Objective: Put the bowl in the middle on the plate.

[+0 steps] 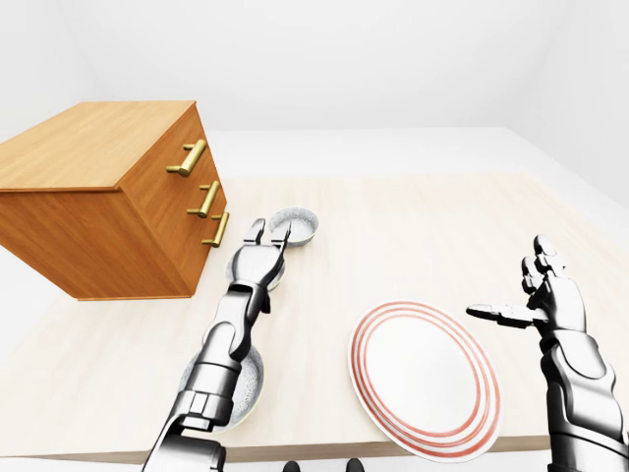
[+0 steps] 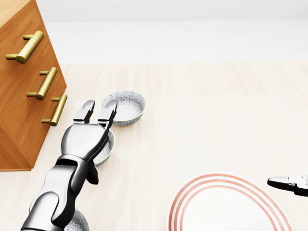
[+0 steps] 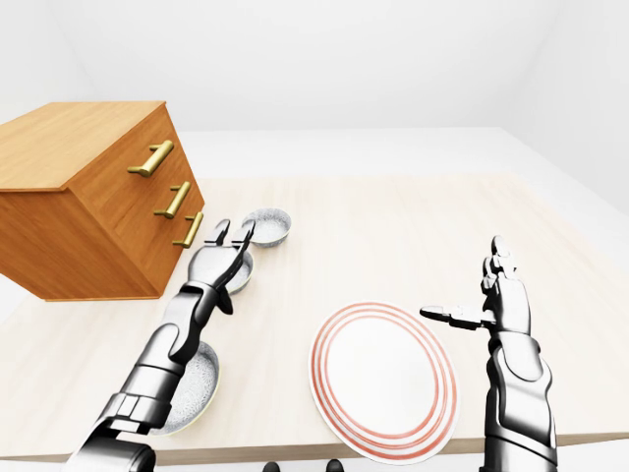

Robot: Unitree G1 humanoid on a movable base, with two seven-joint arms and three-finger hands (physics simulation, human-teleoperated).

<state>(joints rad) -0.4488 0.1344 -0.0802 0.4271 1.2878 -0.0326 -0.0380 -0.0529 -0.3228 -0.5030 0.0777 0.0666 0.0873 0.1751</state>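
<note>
Three speckled grey bowls lie in a line near the table's left side. My left hand point(image 2: 97, 111) hovers over the middle bowl point(image 2: 107, 146) and hides most of it. Its fingers are open and point toward the far bowl point(image 2: 126, 107), the tips reaching that bowl's near rim. The near bowl point(image 1: 244, 382) sits partly under my left forearm. A white plate with red rings point(image 1: 425, 379) lies at the lower right of the left-eye view. Right of the plate, my right hand point(image 1: 518, 290) is raised above the table, open and holding nothing.
A wooden chest of drawers point(image 1: 98, 197) with brass handles point(image 2: 45, 83) stands close to the left of the bowls. The pale table point(image 1: 423, 226) stretches away beyond the plate. Its near edge point(image 1: 324, 454) runs along the bottom of the left-eye view.
</note>
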